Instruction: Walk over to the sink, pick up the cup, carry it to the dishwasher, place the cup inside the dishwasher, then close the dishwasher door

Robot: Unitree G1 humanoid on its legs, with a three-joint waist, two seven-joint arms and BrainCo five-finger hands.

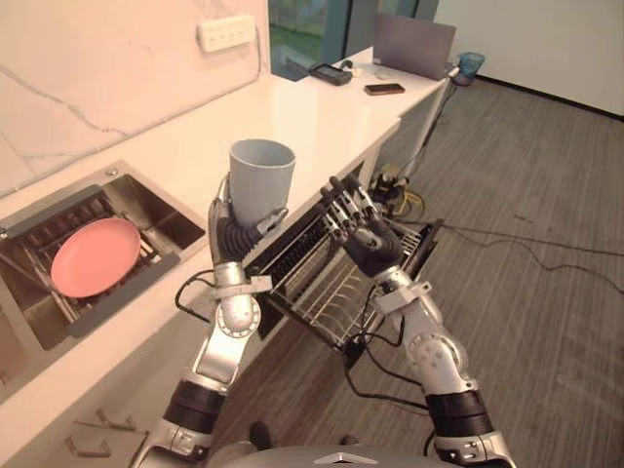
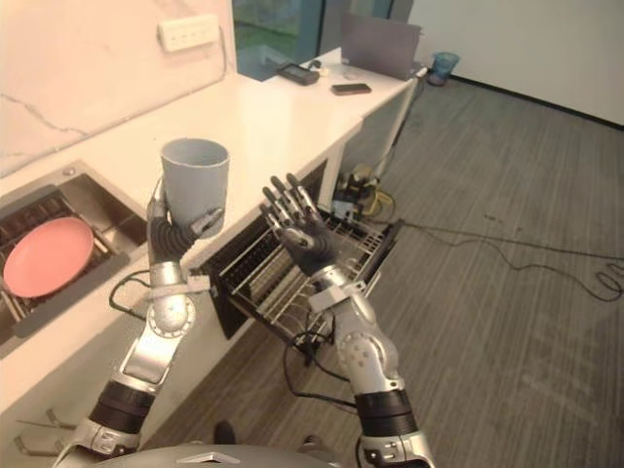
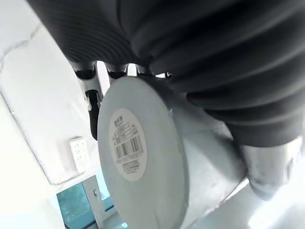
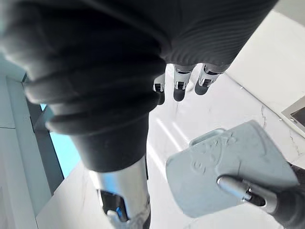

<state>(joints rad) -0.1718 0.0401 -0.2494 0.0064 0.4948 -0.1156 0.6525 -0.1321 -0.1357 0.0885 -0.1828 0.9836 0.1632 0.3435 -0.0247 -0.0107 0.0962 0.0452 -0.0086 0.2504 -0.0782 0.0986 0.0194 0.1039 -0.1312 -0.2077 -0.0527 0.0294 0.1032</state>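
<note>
The cup (image 1: 261, 180) stands in the left hand (image 1: 232, 236), with the right hand (image 1: 359, 232) just to its right. Under both lies the dishwasher rack (image 1: 317, 288). Left of them, a plate (image 1: 95, 255) lies in the sink (image 1: 172, 227).

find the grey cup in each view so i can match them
left eye view: grey cup upright, centre.
right eye view: left of centre.
left wrist view: its labelled base faces the camera.
right wrist view: lower right, beside the right hand.
shared landmark: left hand curled round it.
</note>
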